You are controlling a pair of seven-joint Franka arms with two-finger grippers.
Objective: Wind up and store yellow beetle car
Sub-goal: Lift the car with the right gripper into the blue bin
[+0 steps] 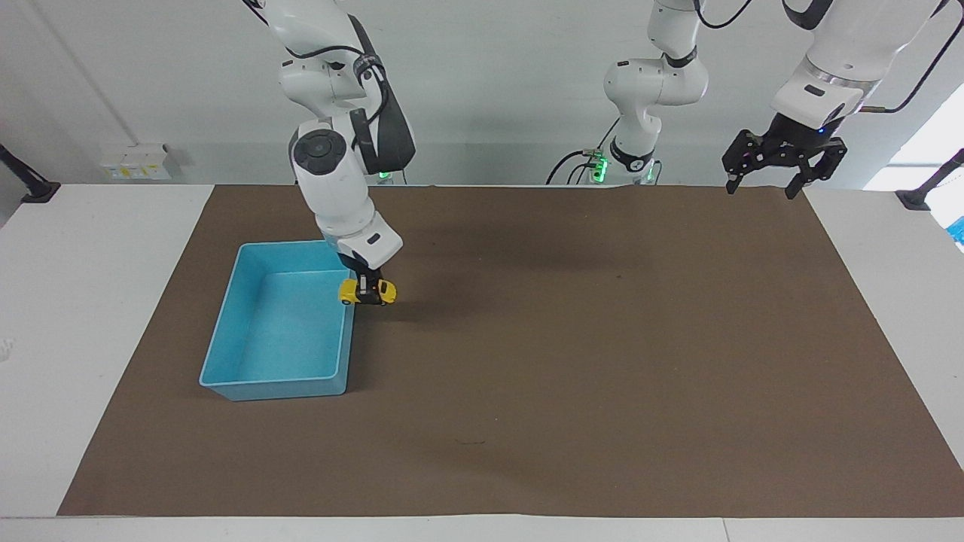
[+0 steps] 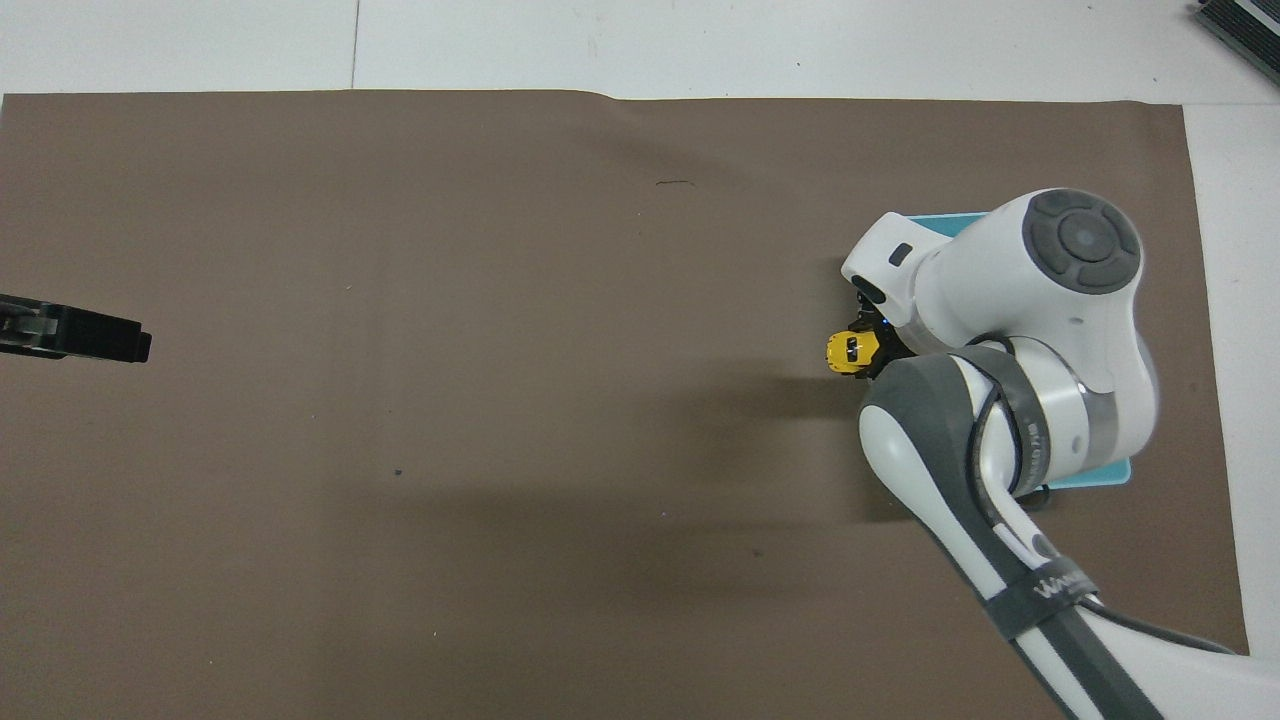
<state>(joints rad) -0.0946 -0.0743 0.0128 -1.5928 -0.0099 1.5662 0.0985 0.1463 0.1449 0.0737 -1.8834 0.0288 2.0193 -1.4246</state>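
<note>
I have the right pincer [image 1: 367, 292] clamped on the yellow beetle car [image 1: 367, 292], its two dark fingers pressed against the car's sides around the middle of the body. The car hangs in the air, level, with its length running along the desk [image 1: 90, 301], and it sits right over the rim of the light blue plastic bin [image 1: 279, 380], on the wall of the bin that faces the left arm's end. Part of the car is over the bin's inside and part over the brown mat [image 1: 602, 361] just beside it. In the overhead view the car [image 2: 851, 352] shows as a small yellow shape poking out from under the right arm's wrist, and that arm covers most of the bin [image 2: 940, 222], so only a strip of its farther rim and a corner nearer the robots peek out. The bin rests on the mat toward the right arm's end of the desk, and I see nothing inside it. The left pincer [image 1: 768, 184] waits raised over the mat at the left arm's end, fingers apart and holding nothing; from overhead only its dark tip [image 2: 95, 338] enters the picture.
</note>
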